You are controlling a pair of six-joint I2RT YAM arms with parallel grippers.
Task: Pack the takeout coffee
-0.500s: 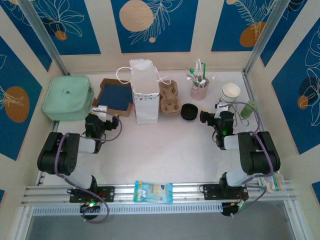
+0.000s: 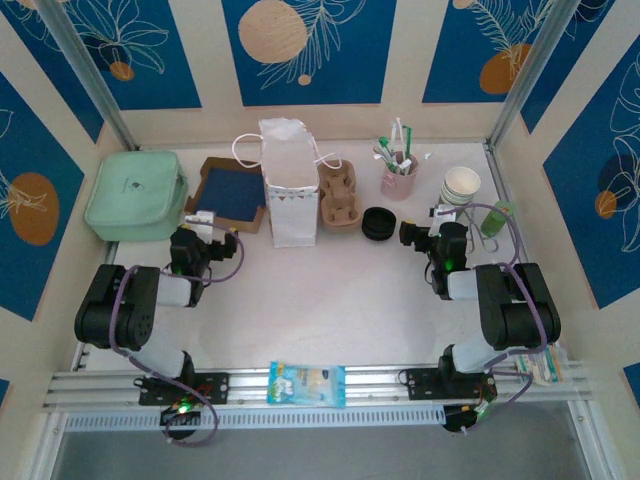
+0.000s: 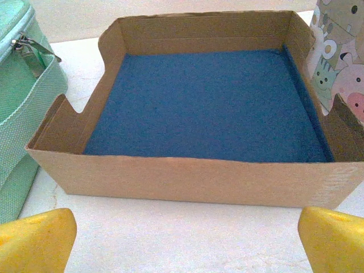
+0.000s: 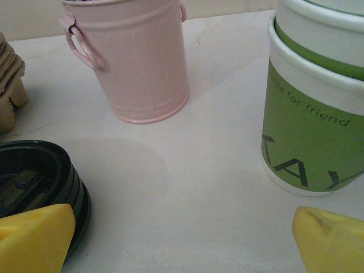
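taking the white paper bag [image 2: 288,180] as my mark: far left of it sits a mint zip case [image 2: 135,195], and just left of it a cardboard tray [image 3: 187,179] lined in blue. left of the bag and nearer me, the left gripper [image 3: 185,233] has its claws spread, empty. right of the bag come a pulp cup carrier [image 2: 339,195], a stack of black lids [image 2: 377,222], a pink bucket [image 2: 399,178], then the right gripper [image 4: 185,236], likewise spread, holding nothing. far right of the bag stand the cream-and-green paper cups [image 4: 310,125], nested, perhaps three.
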